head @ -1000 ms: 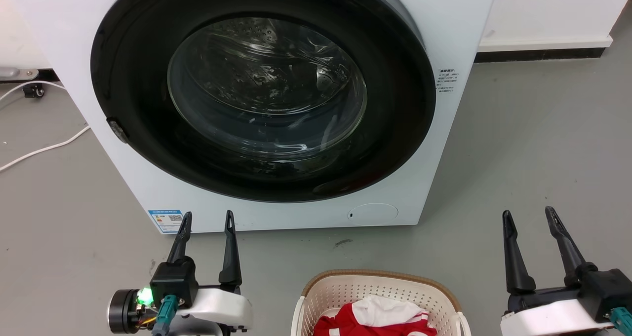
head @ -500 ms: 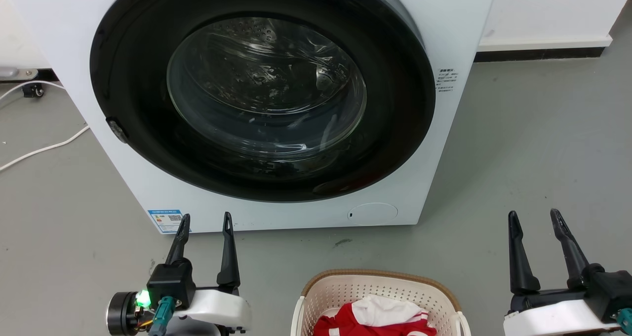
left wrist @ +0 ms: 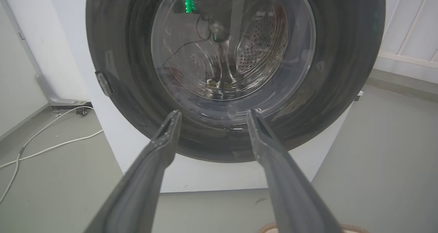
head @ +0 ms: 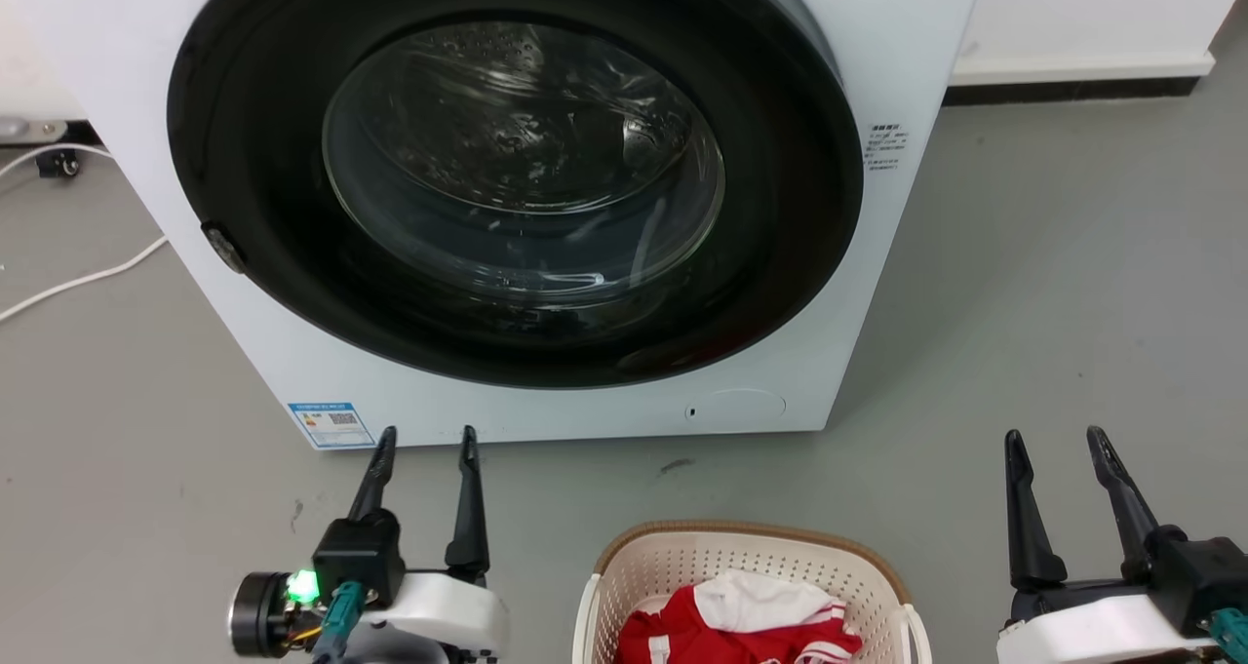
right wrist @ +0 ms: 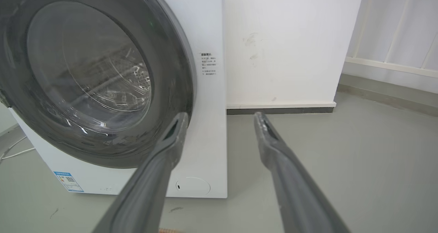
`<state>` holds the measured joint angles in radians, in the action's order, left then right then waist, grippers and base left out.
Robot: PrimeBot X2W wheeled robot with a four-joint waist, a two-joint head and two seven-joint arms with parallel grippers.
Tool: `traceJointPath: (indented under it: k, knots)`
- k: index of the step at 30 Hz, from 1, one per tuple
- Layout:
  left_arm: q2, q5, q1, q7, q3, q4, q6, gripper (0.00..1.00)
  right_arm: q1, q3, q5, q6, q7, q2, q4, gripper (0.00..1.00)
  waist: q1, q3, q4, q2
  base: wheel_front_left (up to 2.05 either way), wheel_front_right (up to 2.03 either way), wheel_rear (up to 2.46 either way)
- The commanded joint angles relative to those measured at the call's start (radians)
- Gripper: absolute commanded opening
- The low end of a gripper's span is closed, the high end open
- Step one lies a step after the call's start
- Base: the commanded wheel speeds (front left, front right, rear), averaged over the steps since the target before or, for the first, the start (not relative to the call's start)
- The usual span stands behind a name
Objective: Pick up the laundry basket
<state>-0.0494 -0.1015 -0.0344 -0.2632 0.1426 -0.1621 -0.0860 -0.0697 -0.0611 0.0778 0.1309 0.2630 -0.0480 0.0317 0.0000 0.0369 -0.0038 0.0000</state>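
At the far left of my head view a white cable (head: 83,276) trails across the grey floor (head: 1072,284). Next comes my left end effector (head: 429,436), low in the picture. Its two dark fingers are spread apart with nothing between them, and the tips point at the foot of the washing machine (head: 902,50), just beside a blue label (head: 330,423) on its lower corner. A green light (head: 304,586) glows on the wrist behind it. The machine's round door (head: 517,157) is closed, a dark ring around clear glass with the drum showing through. In the left wrist view the released fingers frame the bottom of that door.

Further right, at the bottom edge of the head view, the laundry basket (head: 746,531) stands on the floor in front of the machine and apart from it. It sits between my two end effectors and neither touches it. A red and white garment (head: 726,620) lies inside.

At the far right my right end effector (head: 1055,436) is likewise released, fingers parted and empty, near the basket's right side without touching it. Its wrist view looks past the machine's right edge toward a white wall (right wrist: 280,38).
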Motion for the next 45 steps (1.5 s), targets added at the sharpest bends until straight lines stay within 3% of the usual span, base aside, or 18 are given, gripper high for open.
traceJointPath:
  k: [1,14,25,35,45]
  knots:
    - [-0.002,0.003,-0.024,-0.003,0.008,-0.018,0.010,1.00,0.022,-0.006,-0.014,0.000,0.003,-0.004,0.016,1.00,0.0000,0.018,-0.002,0.0000,0.00,0.00,0.00]
    - [-0.002,-0.026,-0.198,-0.002,0.101,-0.290,0.110,1.00,0.143,-0.059,-0.145,0.000,0.003,-0.003,0.262,1.00,0.0000,0.199,-0.031,0.0000,0.00,0.00,0.00]
    - [-0.001,-0.069,-0.403,-0.002,0.186,-0.664,0.174,1.00,0.299,-0.081,-0.196,0.000,0.003,-0.003,0.532,1.00,0.0000,0.394,-0.056,0.0000,0.00,0.00,0.00]
    - [-0.002,-0.100,-0.590,0.003,0.256,-0.935,0.200,1.00,0.452,-0.068,-0.234,0.000,0.003,-0.003,0.747,1.00,0.0000,0.559,-0.067,0.0000,0.00,0.00,0.00]
    - [-0.002,-0.141,-0.708,0.028,0.312,-1.046,0.212,1.00,0.575,-0.060,-0.262,0.000,0.003,-0.003,0.897,1.00,0.0000,0.694,-0.065,0.0000,0.00,0.00,0.00]
